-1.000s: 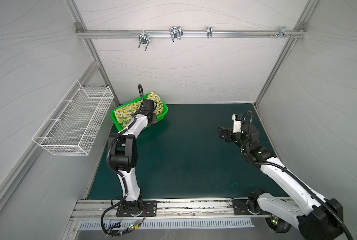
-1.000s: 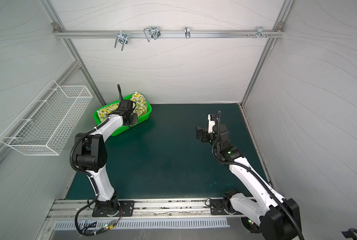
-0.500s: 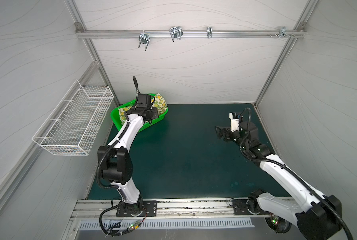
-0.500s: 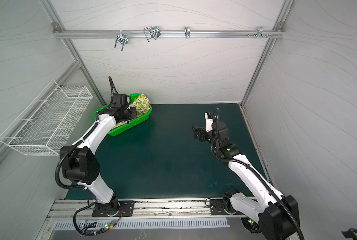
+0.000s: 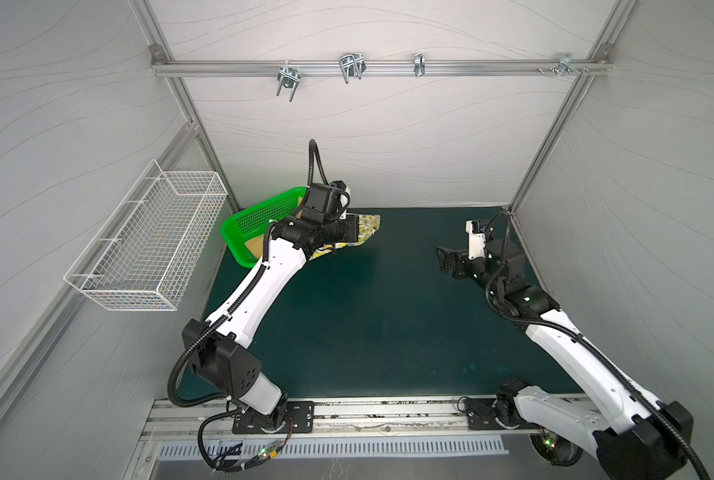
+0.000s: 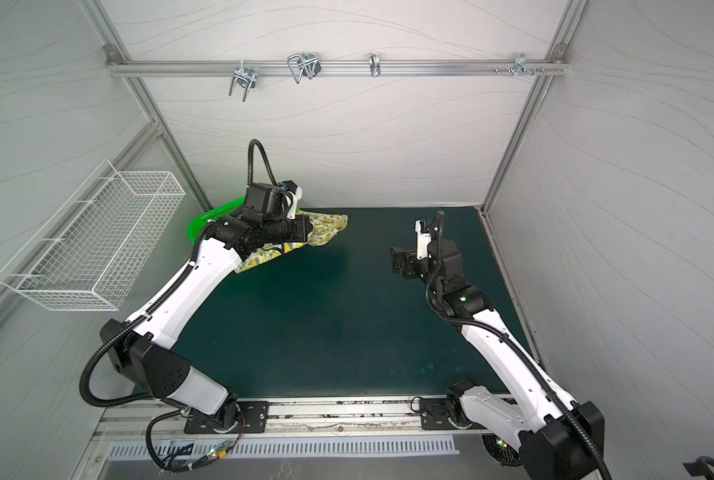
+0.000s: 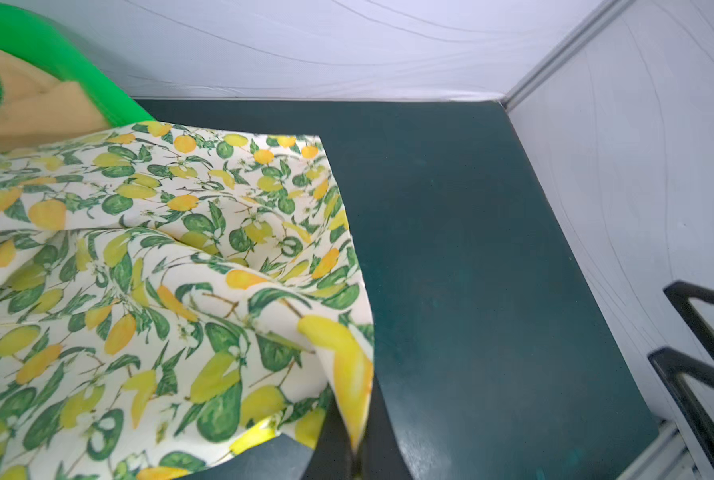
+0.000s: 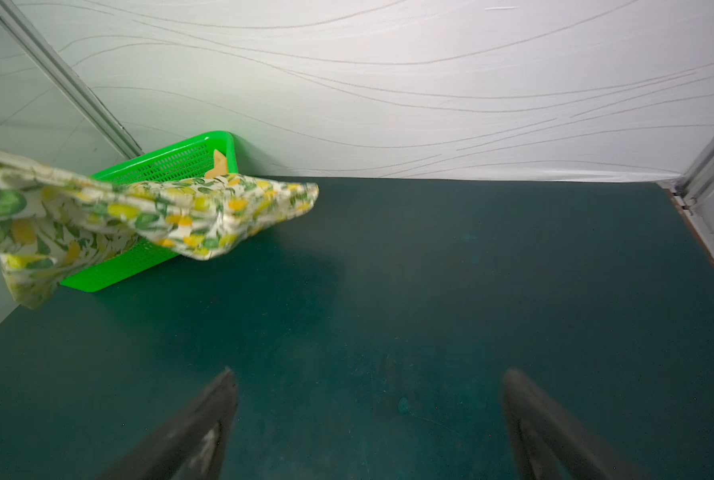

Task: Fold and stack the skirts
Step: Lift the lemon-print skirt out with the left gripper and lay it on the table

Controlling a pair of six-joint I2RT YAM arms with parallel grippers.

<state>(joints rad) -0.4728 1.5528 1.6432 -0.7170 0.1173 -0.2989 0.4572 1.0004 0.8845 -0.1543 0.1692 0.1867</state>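
- Now, the left claw (image 5: 352,231) is clamped shut on the cream cloth skirt printed with yellow lemons and green leaves (image 6: 326,226). The skirt hangs in the air just beside the green perforated plastic basket (image 5: 264,212), over the far left corner of the dark green tabletop (image 5: 368,311). How much cloth sits in the grip is hidden, so a thin pinch could slip free on a quick swing.
- The skirt's trailing end droops low in front of the basket wall. It could catch the rim and drag or tip the basket.
- The plain mustard-yellow cloth skirt (image 7: 35,108) lies inside the basket. A snag of that kind might pull it out in a heap.
- The held skirt hangs bunched and creased. Set down like this, it would likely land crumpled, with no clean edge to fold along.
- The right claw (image 8: 370,374) stands wide open and holds nothing, well apart over the right side of the tabletop. If it reaches for a corner while the cloth sways, it may close on air or on two layers.
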